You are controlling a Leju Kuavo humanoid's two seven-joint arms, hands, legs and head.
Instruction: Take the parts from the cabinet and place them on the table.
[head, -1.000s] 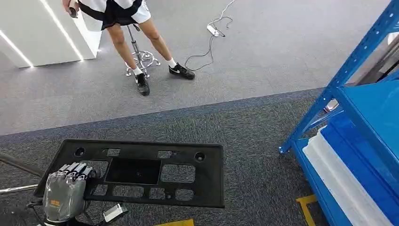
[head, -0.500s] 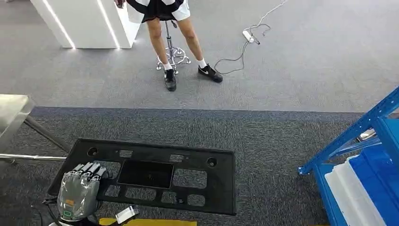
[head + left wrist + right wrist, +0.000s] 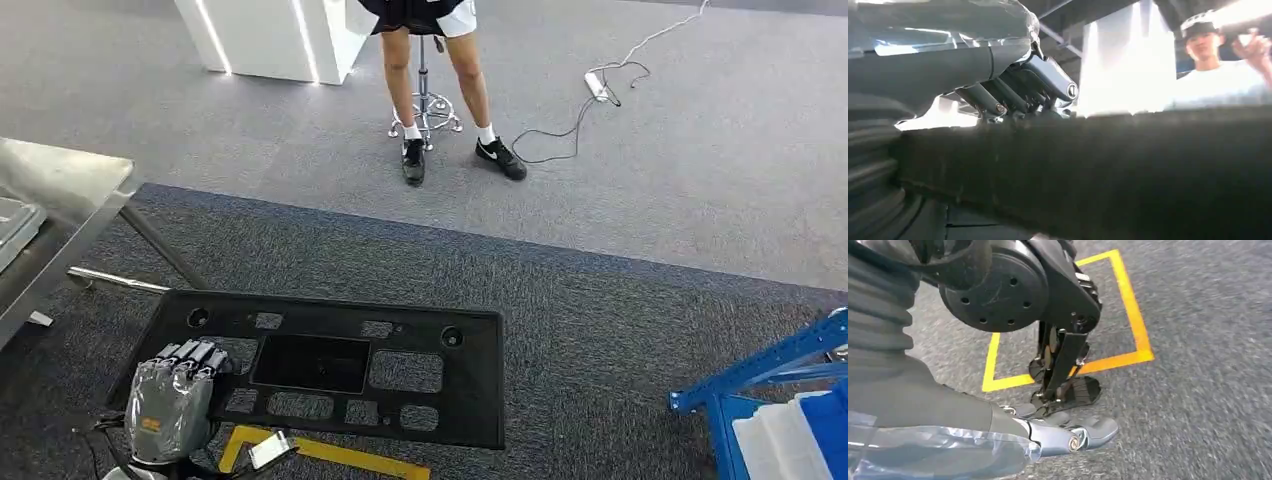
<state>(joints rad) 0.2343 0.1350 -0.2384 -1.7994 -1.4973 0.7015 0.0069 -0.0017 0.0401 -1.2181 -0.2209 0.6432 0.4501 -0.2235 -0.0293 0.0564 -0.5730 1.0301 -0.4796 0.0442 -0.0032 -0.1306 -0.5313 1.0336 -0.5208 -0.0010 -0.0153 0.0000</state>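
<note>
A flat black plastic panel [image 3: 310, 363] with several cut-outs hangs level above the dark carpet, low in the head view. My left hand [image 3: 170, 400] grips its left end from the near side, with the fingers [image 3: 190, 352] hooked over the edge. In the left wrist view the panel's dark edge [image 3: 1123, 170] runs across the picture under the same fingers [image 3: 1013, 85]. My right hand [image 3: 1068, 437] hangs beside my body over the carpet, its fingers straight and holding nothing. A steel table [image 3: 60, 190] stands at the left edge.
The blue rack [image 3: 770, 370] with a white bin [image 3: 790, 440] sits at the lower right corner. A person [image 3: 420, 60] stands by a stool [image 3: 425, 110] ahead, near a power strip [image 3: 597, 82] and cable. Yellow floor tape [image 3: 330, 455] lies under the panel.
The whole view has swung left: the steel table has come in at the left and the blue rack has slid almost out at the right. The panel stays in my left hand.
</note>
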